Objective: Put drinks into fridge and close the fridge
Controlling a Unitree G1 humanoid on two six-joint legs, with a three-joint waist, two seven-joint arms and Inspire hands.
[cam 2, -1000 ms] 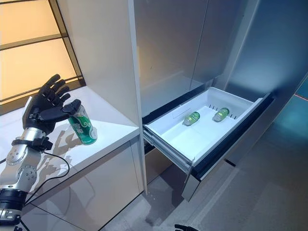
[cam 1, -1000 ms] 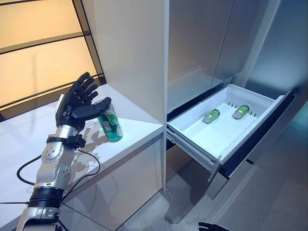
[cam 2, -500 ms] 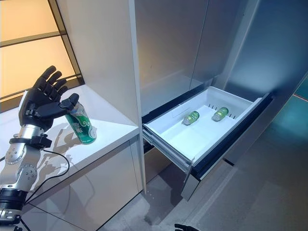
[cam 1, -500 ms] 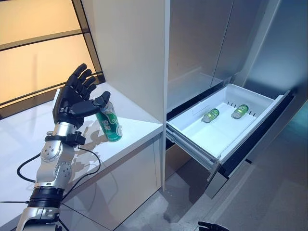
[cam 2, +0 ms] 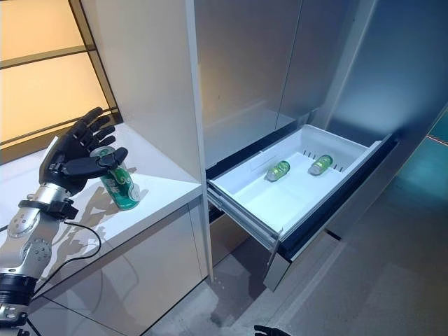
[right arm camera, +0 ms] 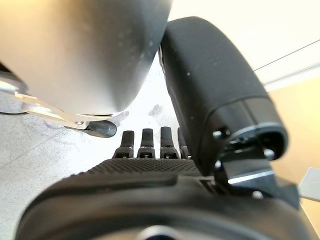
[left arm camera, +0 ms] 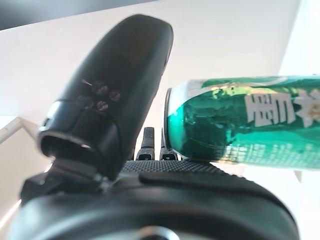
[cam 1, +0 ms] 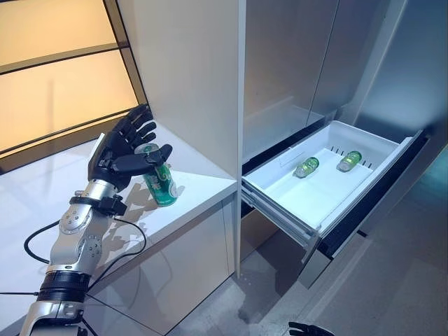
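Observation:
A green can (cam 1: 162, 187) stands on the white counter (cam 1: 199, 183) near its right end, beside the tall fridge panel. My left hand (cam 1: 117, 150) is at the can's top, fingers straight behind it and thumb across its front, not closed round it. The left wrist view shows the can (left arm camera: 250, 125) just past the thumb (left arm camera: 115, 85). The white fridge drawer (cam 1: 280, 204) is pulled out, with two green drinks (cam 1: 306, 167) (cam 1: 351, 162) lying at its back. My right hand (right arm camera: 150, 190) hangs low over the floor, fingers straight and holding nothing.
The open drawer juts into the floor space to my right at about knee height. The grey fridge front (cam 1: 294, 63) rises behind it. An orange-lit window (cam 1: 56, 77) runs behind the counter on the left.
My left hand has come level to the right onto the can, so fingers and thumb now bracket its top. The drawer and its drinks have not moved.

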